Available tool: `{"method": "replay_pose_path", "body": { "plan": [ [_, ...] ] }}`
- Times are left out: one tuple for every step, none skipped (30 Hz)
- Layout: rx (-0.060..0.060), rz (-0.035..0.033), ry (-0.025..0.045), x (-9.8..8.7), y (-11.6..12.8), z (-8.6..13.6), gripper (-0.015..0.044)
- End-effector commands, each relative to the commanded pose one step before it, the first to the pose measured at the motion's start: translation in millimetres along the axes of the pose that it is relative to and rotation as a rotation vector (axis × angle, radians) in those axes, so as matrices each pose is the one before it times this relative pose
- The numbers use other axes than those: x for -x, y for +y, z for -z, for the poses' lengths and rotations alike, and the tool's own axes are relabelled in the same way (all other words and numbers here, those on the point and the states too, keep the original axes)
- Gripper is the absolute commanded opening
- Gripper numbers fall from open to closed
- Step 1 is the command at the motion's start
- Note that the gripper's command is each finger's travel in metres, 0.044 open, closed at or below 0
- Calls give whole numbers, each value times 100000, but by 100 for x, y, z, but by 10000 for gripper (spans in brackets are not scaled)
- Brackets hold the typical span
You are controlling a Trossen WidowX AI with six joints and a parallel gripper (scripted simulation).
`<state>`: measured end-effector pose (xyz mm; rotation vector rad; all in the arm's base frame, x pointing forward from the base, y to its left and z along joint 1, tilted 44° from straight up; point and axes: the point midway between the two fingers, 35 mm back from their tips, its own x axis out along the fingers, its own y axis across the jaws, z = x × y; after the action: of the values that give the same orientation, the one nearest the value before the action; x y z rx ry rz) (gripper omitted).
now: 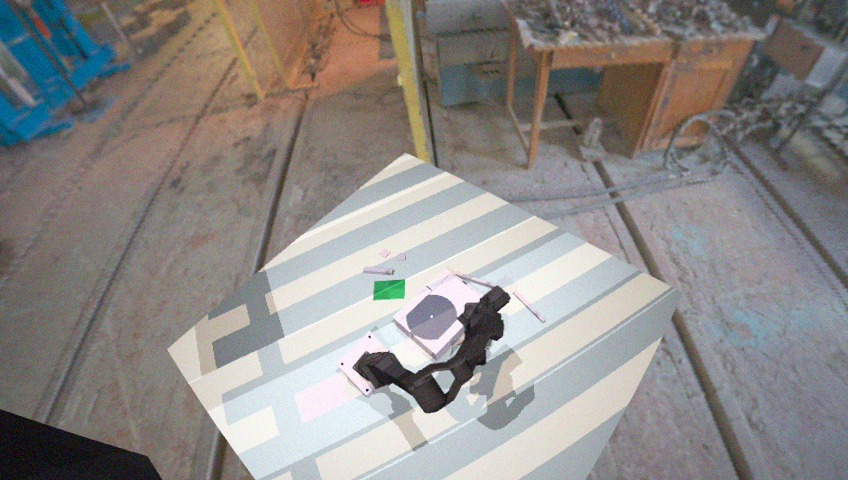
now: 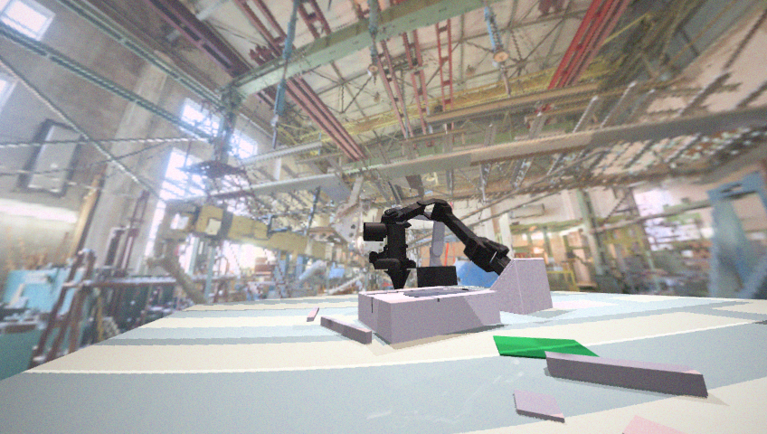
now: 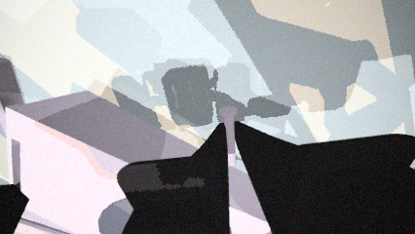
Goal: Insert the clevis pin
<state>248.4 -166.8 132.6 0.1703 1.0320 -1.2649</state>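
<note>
in the wrist view a pin [image 3: 229, 134] is seen gripped between the fingertips of the pincer [image 1: 470, 312] [image 2: 398, 286] [image 3: 228, 127], its round head left showing beyond them; in the top view the pin is hidden by the arm [image 1: 443, 380] [image 2: 454, 225]. the pincer is held beside the tray [image 1: 470, 286] [image 2: 438, 322] [image 3: 54, 156], though from the exterior view it cannot be told whether the tray is touched. the disc [image 1: 422, 327] [image 2: 433, 293] [image 3: 113, 221] is shown whole and flat inside the tray from the top, its small hole unfilled, but only as a thin sliver from the exterior.

the disc is smooth, round and dark grey; the tray is blocky and pale pinkish grey. near the tray, a flat green patch [image 1: 388, 289] [image 2: 541, 346] and, farther from it, a long grey bar [image 1: 378, 270] [image 2: 624, 373] are laid. beside the tray, a narrow strip [image 2: 345, 329] is seen.

the table [image 1: 357, 234] [image 2: 215, 390] under the tray is banded in cream and blue-grey. beyond it, a cluttered wooden desk [image 1: 606, 57] is stood on worn floor, and steel beams [image 2: 349, 78] are stretched overhead.
</note>
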Motion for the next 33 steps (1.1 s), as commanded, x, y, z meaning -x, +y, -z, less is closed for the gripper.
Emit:
{"method": "replay_pose_path", "body": {
  "plan": [
    [535, -155, 185, -675, 45, 100, 0],
    [-1, 5, -7, -166, 1, 1, 0],
    [-1, 5, -7, -166, 1, 1, 0],
    [-1, 5, -7, -166, 1, 1, 0],
    [-1, 5, -7, -166, 1, 1, 0],
    [-1, 5, -7, -166, 1, 1, 0],
    [-1, 5, -7, -166, 1, 1, 0],
    [-1, 5, -7, -166, 1, 1, 0],
    [0, 5, -7, -166, 1, 1, 0],
    [0, 5, -7, -166, 1, 1, 0],
    [0, 5, -7, -166, 1, 1, 0],
    [0, 5, -7, -166, 1, 1, 0],
    [0, 5, -7, -166, 1, 1, 0],
    [0, 5, -7, -166, 1, 1, 0],
    [0, 5, -7, -166, 1, 1, 0],
    [0, 5, -7, -166, 1, 1, 0],
    [0, 5, -7, -166, 1, 1, 0],
    [0, 5, -7, -146, 0, 1, 0],
    [1, 6, -7, -143, -1, 1, 0],
    [1, 6, -8, -143, -2, 2, 0],
    [1, 7, -9, -141, -3, 2, 0],
    [1, 6, -8, -110, -3, 2, 0],
    [1, 4, -5, -67, -2, 1, 0],
    [0, 1, -2, -23, -1, 0, 0],
    [0, 0, 0, 0, 0, 0, 0],
    [0, 0, 0, 0, 0, 0, 0],
    [0, 0, 0, 0, 0, 0, 0],
    [0, 0, 0, 0, 0, 0, 0],
    [0, 0, 0, 0, 0, 0, 0],
    [0, 0, 0, 0, 0, 0, 0],
    [0, 0, 0, 0, 0, 0, 0],
    [0, 0, 0, 0, 0, 0, 0],
    [0, 0, 0, 0, 0, 0, 0]
  ]
}}
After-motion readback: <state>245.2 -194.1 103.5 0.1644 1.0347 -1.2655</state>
